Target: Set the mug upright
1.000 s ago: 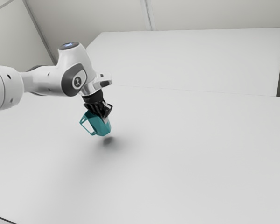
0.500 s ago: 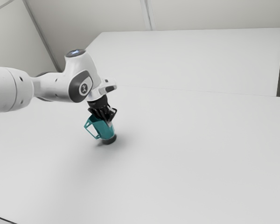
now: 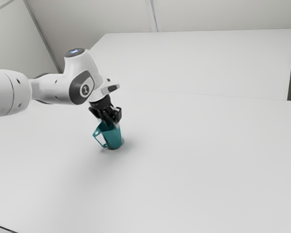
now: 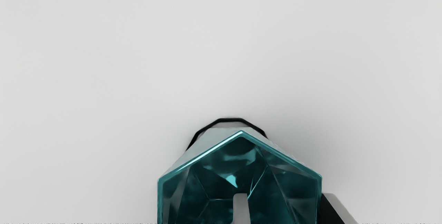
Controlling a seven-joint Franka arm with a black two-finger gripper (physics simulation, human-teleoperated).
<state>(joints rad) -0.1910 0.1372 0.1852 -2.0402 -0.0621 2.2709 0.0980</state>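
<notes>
The claw [image 4: 284, 198] is standing wide, its 2 fingers straddling 1 wall of the mug [image 3: 114, 139], presumably so its base is bearing upright on the table [image 3: 184, 155] below.

mug [image 3: 114, 139] on table [image 3: 199, 160], seemingly | pincer [image 3: 111, 124] at mug: one finger [image 4: 241, 210] inside, one outside its wall

Legible text, numerals and brand names: none. Marks, arm joint: one round badge [image 3: 85, 89], light and dark, set in a dark panel [image 3: 78, 91]; symbol too small to identify. Marks, arm top: one blue-and-white mark [image 3: 74, 51] on a dark cap [image 3: 70, 54]; symbol likewise unreadable.
</notes>
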